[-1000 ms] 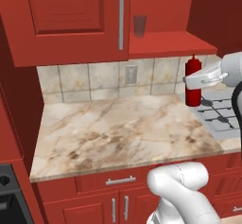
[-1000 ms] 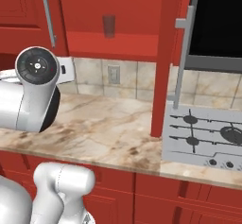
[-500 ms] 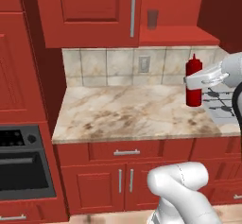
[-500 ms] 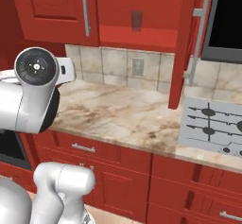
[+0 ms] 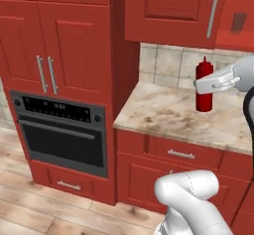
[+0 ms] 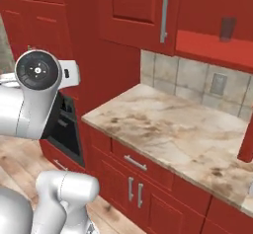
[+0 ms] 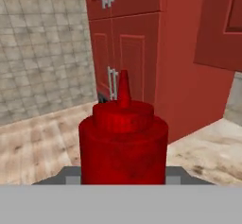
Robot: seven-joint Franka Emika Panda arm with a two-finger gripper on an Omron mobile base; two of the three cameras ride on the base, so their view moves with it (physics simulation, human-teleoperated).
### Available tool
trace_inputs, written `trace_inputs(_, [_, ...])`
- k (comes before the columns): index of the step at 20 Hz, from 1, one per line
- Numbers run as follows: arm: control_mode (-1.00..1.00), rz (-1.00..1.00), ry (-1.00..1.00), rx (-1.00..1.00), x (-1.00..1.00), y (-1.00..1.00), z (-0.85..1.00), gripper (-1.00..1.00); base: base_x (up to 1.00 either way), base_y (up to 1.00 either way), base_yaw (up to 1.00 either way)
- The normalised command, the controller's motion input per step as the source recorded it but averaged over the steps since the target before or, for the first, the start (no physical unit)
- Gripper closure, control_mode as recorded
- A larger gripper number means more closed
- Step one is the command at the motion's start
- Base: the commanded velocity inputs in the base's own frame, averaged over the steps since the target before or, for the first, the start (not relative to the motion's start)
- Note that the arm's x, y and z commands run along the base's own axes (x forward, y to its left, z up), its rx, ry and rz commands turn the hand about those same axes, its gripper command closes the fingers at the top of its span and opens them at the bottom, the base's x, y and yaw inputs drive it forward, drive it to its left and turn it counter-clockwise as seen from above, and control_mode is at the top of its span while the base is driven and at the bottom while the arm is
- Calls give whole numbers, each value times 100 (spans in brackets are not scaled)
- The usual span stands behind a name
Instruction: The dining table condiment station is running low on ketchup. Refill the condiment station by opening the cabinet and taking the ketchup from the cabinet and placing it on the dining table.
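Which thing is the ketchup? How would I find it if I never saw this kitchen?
Look for the marble counter right of the black oven. Just above its right part, a white robot arm holds the ketchup in its end effector. It's the only all-red squeeze bottle with a pointy nozzle; everything else red is flat cabinet wood.

A: Any writing you can read here, on the ketchup bottle (image 7: 123, 142) or the oven (image 5: 62, 130)?

B: None. The bottle is plain red, and the oven's panel marks are too small to read.
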Motion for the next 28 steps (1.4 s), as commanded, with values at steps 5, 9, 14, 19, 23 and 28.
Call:
trace_inputs(5, [100, 0, 0, 0, 0, 0, 0, 100, 0, 49, 77])
trace_inputs(9, [100, 0, 0, 0, 0, 0, 0, 100, 0, 41, 80])
trace_inputs(14, [100, 0, 0, 0, 0, 0, 0, 100, 0, 24, 84])
trace_inputs(19, [100, 0, 0, 0, 0, 0, 0, 100, 0, 1, 86])
trace_inputs(23, [100, 0, 0, 0, 0, 0, 0, 100, 0, -4, 89])
trace_inputs(28, [100, 0, 0, 0, 0, 0, 0, 100, 0, -5, 90])
